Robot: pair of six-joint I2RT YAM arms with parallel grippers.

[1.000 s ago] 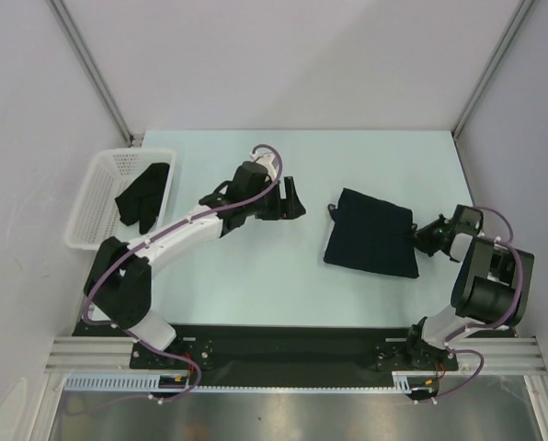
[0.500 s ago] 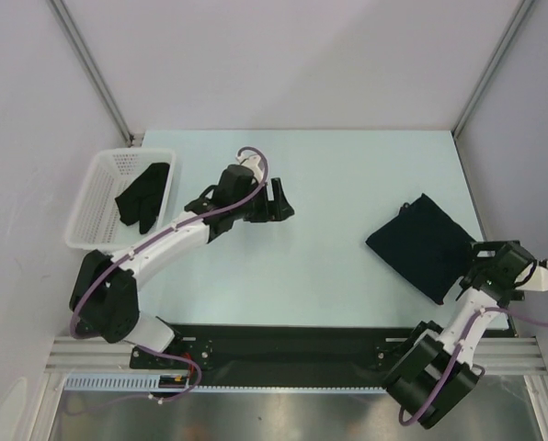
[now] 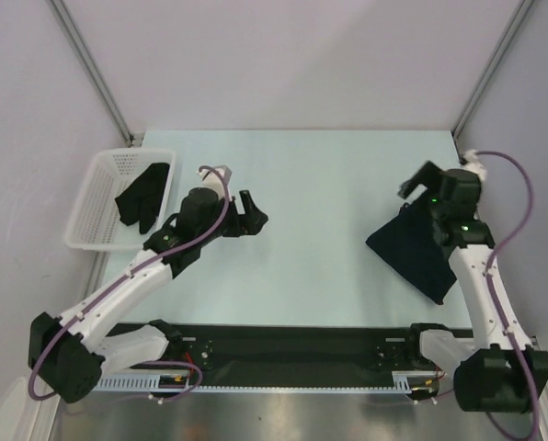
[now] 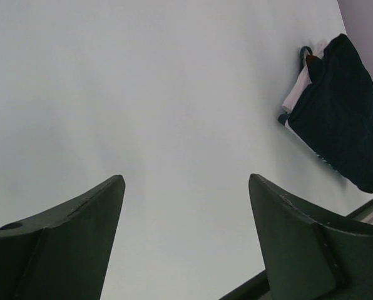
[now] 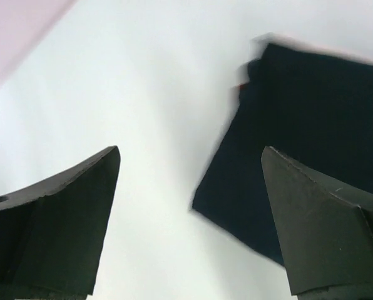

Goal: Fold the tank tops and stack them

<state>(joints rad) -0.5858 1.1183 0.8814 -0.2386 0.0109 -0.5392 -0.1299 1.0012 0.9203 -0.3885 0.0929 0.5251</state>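
Left end effector, right end effector released; pale table, grey walls.

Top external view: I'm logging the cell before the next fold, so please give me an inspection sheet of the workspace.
Surface: pale table, bare in the middle.
Job's things: folded navy tank top at the right; white cloth peeks from under it.
Clutter: white basket at the left edge, holding crumpled dark cloth.
Grippers: left gripper open, empty; right gripper open, empty, above the top.
Cables: purple cables run along both arms.
Surroundings: grey walls, metal frame posts.
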